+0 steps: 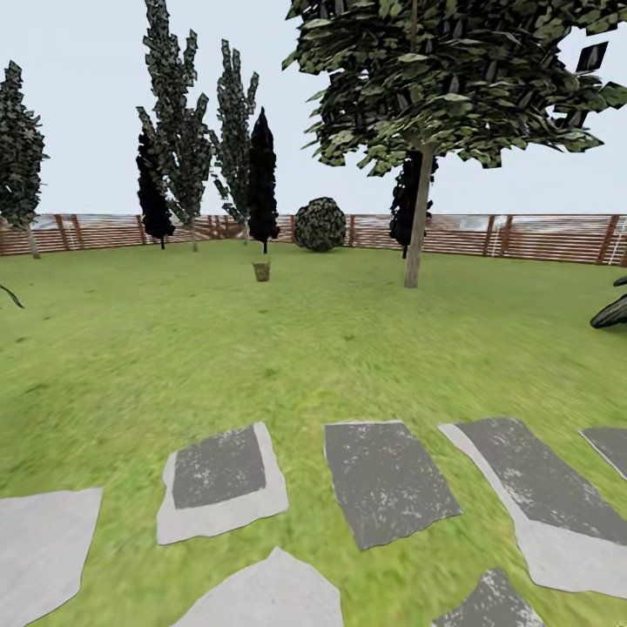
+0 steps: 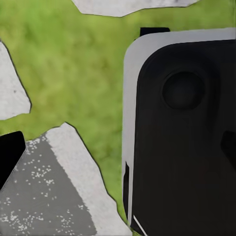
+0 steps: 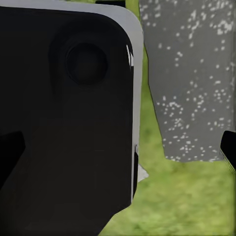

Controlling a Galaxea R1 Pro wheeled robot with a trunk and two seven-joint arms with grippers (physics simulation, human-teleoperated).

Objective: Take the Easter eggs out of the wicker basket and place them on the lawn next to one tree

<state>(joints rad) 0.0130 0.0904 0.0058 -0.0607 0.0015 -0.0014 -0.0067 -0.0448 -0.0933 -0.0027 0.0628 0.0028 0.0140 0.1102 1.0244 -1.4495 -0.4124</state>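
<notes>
Ahead, across the mottled green lawn [image 1: 331,348], the wicker basket [image 1: 261,272] stands small and far off, a brown bucket shape on the grass in front of a dark narrow cypress [image 1: 262,178]. It is too distant to tell whether any eggs lie inside. No writing or label can be read anywhere.

To the right of the basket and well apart from it rises the tree [image 1: 420,209], with a straight grey-brown trunk and a broad canopy of flat green leaves. A round leafy bush [image 1: 320,225] sits between them, further back near the brown slatted wooden fence [image 1: 540,237] that runs along the garden's far edge. More tall, ragged cypress-like trees stand to the left. Nothing stands on the open grass between the camera and the basket.

In the foreground, flat irregular stepping stones [image 1: 387,481] lie in the grass, dark speckled grey with pale edges.

Both wrist views look down on grass and speckled stone beside a large black, grey-rimmed rounded body [image 2: 182,137]. Black finger edges show at the frame sides, but I cannot tell whether either gripper is apart or together.
</notes>
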